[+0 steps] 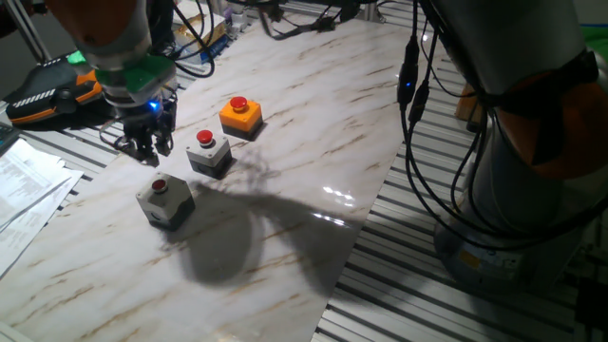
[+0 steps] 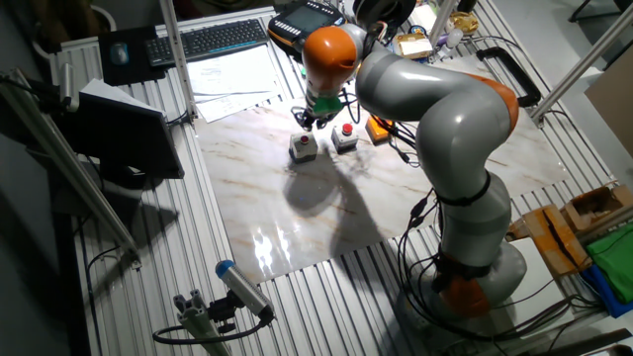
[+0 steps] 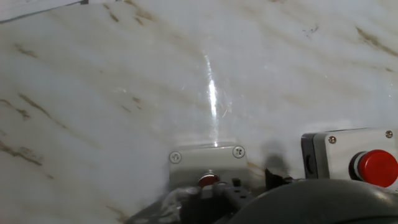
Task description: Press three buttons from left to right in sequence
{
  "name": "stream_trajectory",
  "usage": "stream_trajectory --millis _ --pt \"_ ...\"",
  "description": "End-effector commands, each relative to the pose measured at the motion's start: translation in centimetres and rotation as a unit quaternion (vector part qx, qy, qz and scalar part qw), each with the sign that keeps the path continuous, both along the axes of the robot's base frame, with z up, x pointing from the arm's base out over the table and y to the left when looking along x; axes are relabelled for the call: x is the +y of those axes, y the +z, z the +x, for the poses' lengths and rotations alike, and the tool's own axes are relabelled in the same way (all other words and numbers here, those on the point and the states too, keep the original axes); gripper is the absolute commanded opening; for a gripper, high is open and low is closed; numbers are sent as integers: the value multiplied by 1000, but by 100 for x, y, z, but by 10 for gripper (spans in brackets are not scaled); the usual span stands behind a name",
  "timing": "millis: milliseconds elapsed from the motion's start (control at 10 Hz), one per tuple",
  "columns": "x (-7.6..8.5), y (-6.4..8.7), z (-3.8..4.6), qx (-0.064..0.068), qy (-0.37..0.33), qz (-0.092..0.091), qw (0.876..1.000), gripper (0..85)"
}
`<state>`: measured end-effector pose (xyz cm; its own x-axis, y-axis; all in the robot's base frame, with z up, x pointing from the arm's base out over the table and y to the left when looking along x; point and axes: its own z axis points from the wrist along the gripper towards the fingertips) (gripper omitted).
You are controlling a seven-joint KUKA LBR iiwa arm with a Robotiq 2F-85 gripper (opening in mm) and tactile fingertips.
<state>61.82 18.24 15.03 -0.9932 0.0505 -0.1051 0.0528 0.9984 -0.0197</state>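
Observation:
Three box switches with red round buttons stand in a diagonal row on the marble board. The left one (image 1: 166, 199) is grey, the middle one (image 1: 209, 152) is grey, and the right one (image 1: 240, 114) is orange-yellow. My gripper (image 1: 150, 144) hangs above the board just behind and left of the left switch, apart from it. In the other fixed view the gripper (image 2: 312, 119) is above the left switch (image 2: 304, 146). In the hand view the left switch (image 3: 207, 163) is at the bottom centre, partly hidden by my hand, with the middle switch (image 3: 357, 160) to its right. No view shows the fingertip gap.
An orange-and-black device (image 1: 47, 90) and papers (image 1: 28, 185) lie left of the board on the slatted metal table. Cables run along the back edge. A keyboard (image 2: 213, 40) lies at the far side. The arm's base (image 2: 475, 267) stands beside the board.

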Motion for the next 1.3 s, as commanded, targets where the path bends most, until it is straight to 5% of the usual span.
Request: stream_trajectory --millis 0,1200 --pt "4 -26 -1 -2 2 -2 1000 600" --pt "-12 -269 -83 -6 4 -9 1000 617"
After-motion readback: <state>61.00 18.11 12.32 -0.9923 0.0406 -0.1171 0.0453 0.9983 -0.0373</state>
